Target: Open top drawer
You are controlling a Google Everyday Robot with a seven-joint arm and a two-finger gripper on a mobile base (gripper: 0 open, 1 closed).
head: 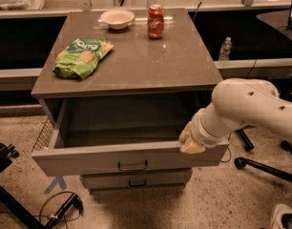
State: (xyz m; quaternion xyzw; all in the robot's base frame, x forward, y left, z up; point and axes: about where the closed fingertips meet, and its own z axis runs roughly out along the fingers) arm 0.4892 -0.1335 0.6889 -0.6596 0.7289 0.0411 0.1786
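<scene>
cabinet (151,66) w/ grey top; top drawer (88,161) pulled well out under it; gripper (190,141) at drawer front's upper rim, rt end — open/shut can't tell; green chip bag (83,56), bowl (117,18), red can (155,21) on cabinet top

Perhaps an office: chair legs (266,169), bottle (225,48); gripper (190,140) at top drawer (88,161).
</scene>
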